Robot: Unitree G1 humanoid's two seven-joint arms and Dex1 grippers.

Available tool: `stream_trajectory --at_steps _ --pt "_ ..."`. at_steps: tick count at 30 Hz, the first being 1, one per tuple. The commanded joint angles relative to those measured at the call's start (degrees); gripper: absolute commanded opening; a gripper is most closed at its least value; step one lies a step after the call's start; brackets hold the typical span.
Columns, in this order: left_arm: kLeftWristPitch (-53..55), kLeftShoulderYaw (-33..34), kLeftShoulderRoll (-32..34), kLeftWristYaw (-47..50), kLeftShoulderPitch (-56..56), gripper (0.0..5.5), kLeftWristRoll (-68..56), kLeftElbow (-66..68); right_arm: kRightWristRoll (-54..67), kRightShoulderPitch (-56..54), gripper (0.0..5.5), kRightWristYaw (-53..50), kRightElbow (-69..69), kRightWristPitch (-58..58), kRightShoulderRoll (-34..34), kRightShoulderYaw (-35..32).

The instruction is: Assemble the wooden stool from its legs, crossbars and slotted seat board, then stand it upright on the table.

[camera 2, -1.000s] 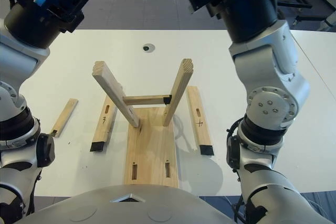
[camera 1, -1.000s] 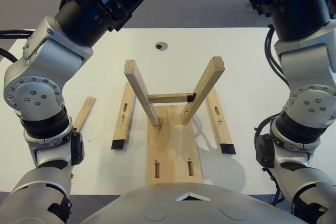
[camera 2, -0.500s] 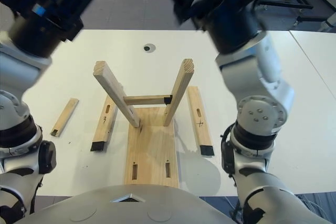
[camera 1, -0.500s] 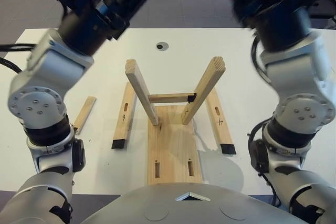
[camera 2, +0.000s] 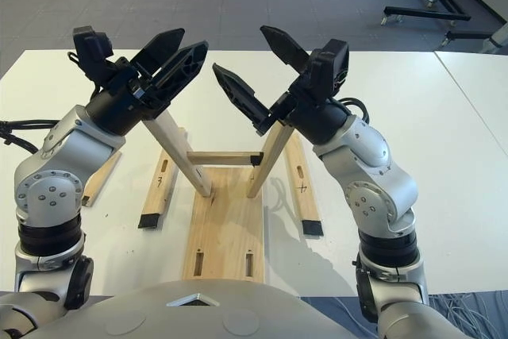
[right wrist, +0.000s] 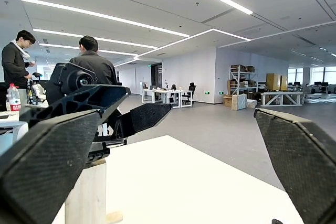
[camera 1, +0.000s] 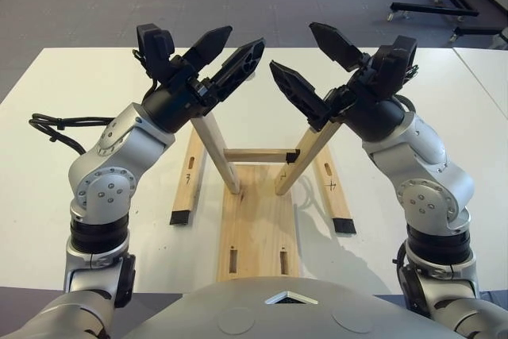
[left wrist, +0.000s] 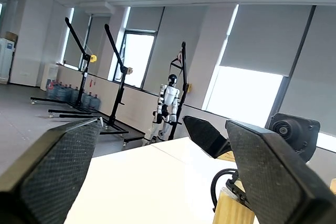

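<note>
The slotted seat board (camera 1: 258, 224) lies flat on the white table. Two legs (camera 1: 216, 152) (camera 1: 305, 156) stand tilted in its far slots, with a crossbar (camera 1: 254, 153) joining them. Two loose legs (camera 1: 186, 180) (camera 1: 333, 192) lie flat on either side of the board. A short loose crossbar (camera 2: 97, 184) lies further left, partly behind my left arm. My left gripper (camera 1: 230, 52) hangs open above the left standing leg's top. My right gripper (camera 1: 313, 65) hangs open above the right standing leg's top. Neither holds anything. Each wrist view looks past its own open gripper (left wrist: 163, 124) (right wrist: 178, 119) at the other gripper.
The white table (camera 1: 444, 117) has bare room to the right and far side. A black cable (camera 1: 55, 126) hangs from my left arm at the left. Dark floor and wheeled stands (camera 1: 432, 9) lie beyond the far edge.
Both arms have swung down and inward, bringing the open grippers into sight above the standing legs. The stool parts have not moved.
</note>
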Motion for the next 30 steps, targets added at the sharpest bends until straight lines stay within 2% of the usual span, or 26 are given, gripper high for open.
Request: stream_trajectory --at_steps 1,8,14,16,21,23,25,27,30 --pt "-0.41 2.46 -0.09 -0.94 -1.4 4.31 2.18 3.19 2.35 3.33 5.36 -1.69 2.48 5.96 -0.53 -1.4" --pt "-0.28 6.39 -2.12 -2.94 -5.78 4.31 -6.01 -0.33 14.86 -5.03 5.36 -4.83 -0.47 9.29 -3.49 -11.37" --pt "0.23 10.01 0.46 -5.05 -5.86 4.31 -9.32 0.66 22.82 -7.63 5.36 -5.66 0.92 7.65 -5.78 -21.59" --pt "0.95 11.68 2.89 -8.47 -4.91 4.31 -10.05 1.81 24.48 -3.87 5.36 -2.63 3.64 7.71 -7.48 -26.22" --pt "10.85 18.33 14.38 -27.96 7.13 4.31 -19.29 6.18 29.12 14.79 5.36 14.99 12.85 12.73 -12.17 -38.04" --pt "15.52 20.29 19.49 -36.88 14.47 4.31 -20.4 7.31 26.4 25.23 5.36 24.1 11.95 15.86 -13.87 -36.05" --pt "18.19 21.88 22.07 -40.86 19.6 4.31 -20.83 7.19 22.73 33.01 5.36 30.77 9.72 18.21 -15.73 -31.64" --pt "20.38 21.63 23.1 -42.76 21.69 4.31 -21.88 6.91 20.7 36.75 5.36 34.21 7.18 19.77 -16.69 -27.53" --pt "23.15 18.05 22.8 -44.25 23.29 4.31 -22.64 5.96 18.24 36.64 5.36 37.41 5.29 22.26 -18.17 -20.23"
